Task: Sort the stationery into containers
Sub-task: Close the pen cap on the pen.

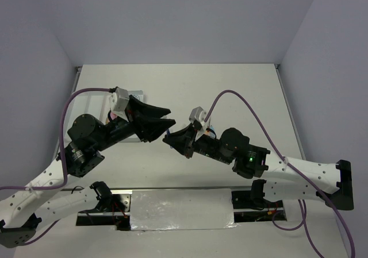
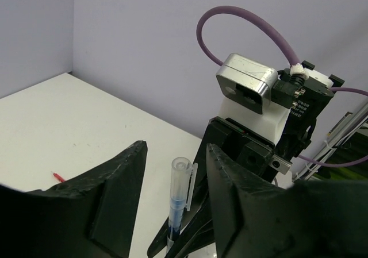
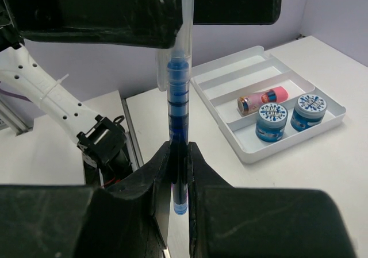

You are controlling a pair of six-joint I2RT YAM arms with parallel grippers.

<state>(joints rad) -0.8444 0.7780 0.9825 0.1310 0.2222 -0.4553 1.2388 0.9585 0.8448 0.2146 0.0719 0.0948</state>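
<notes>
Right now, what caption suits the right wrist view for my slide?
Right tool holds a blue pen upright inside the left tool; white tray behind.

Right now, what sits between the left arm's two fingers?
The blue pen, upright, its lower end pinched by the right fingers; the left wrist view shows it.

Mid-counter crowded: left gripper and right gripper meet tip to tip. Blue pen upright between left fingers, slim gap each side. Purple cables loop above both wrists. Tray bars low pass: rolls and cylinder take two compartments, other two bare. Counter open along far edge and far right corner.
</notes>
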